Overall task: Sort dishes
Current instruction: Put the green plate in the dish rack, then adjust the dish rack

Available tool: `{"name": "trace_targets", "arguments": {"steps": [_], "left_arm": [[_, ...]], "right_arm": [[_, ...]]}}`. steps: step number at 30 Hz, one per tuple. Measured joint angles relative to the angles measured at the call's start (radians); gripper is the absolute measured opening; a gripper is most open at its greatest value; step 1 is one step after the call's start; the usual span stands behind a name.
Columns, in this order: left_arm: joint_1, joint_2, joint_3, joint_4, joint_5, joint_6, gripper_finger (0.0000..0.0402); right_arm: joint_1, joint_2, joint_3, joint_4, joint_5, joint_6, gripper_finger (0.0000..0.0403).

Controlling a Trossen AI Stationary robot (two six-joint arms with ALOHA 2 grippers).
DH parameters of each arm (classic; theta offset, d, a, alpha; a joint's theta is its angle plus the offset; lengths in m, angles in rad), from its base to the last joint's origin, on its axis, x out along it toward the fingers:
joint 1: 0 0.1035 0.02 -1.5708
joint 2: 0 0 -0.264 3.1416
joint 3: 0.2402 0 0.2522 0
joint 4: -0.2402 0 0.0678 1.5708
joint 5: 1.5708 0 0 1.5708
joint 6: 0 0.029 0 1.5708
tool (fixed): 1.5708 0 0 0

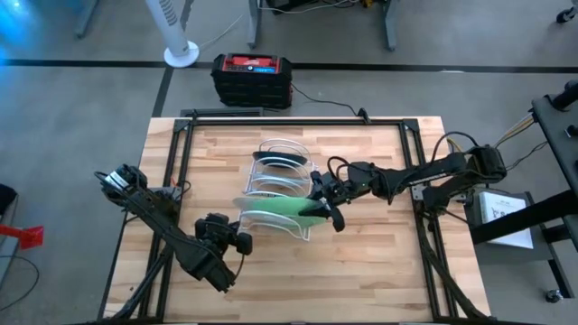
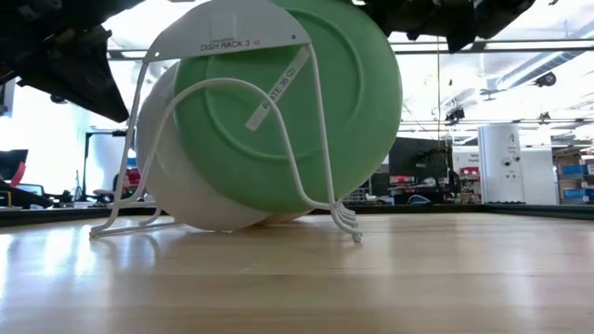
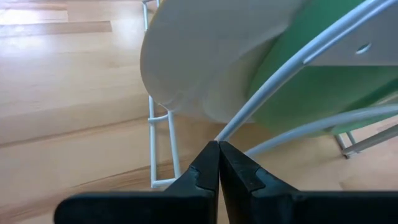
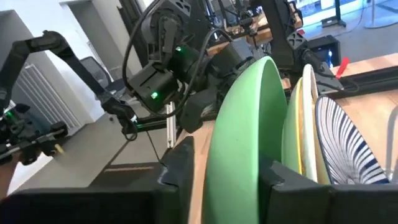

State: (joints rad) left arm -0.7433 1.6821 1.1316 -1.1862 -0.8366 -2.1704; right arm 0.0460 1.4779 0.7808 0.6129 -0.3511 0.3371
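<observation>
Both grippers above the table; right end effector (image 1: 327,211) straddles green plate (image 1: 287,209).

A wooden table (image 1: 379,262) of pale butcher-block planks carries one thing directly: a white wire rack (image 1: 275,194). It stands on the boards just beside the right gripper (image 1: 323,213), toward the left arm, and just ahead of the left gripper (image 1: 242,242). Its feet touch the wood.
</observation>
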Motion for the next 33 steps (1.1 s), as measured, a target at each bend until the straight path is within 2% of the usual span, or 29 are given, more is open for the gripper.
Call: {"name": "trace_targets", "arguments": {"steps": [9,17,22,28,33], "left_arm": [[0.002,0.000,-0.001,0.000,0.007,0.000,0.0000],[0.002,0.000,-0.001,-0.001,0.007,0.000,0.0000],[0.002,0.000,-0.002,0.000,0.008,0.000,0.0000],[0.002,0.000,-0.002,0.001,0.008,0.000,0.0000],[0.002,0.000,-0.002,0.007,0.008,0.000,0.0000]], "right_arm": [[0.001,-0.015,0.045,-0.146,0.051,-0.035,0.0184],[0.002,-0.046,0.110,-0.374,0.051,-0.090,0.0236],[0.002,-0.095,0.135,-0.554,0.095,-0.133,0.0247],[0.002,-0.210,0.133,-0.693,0.194,-0.174,0.0238],[0.017,-0.292,0.103,-0.767,0.197,-0.188,0.0226]]}}
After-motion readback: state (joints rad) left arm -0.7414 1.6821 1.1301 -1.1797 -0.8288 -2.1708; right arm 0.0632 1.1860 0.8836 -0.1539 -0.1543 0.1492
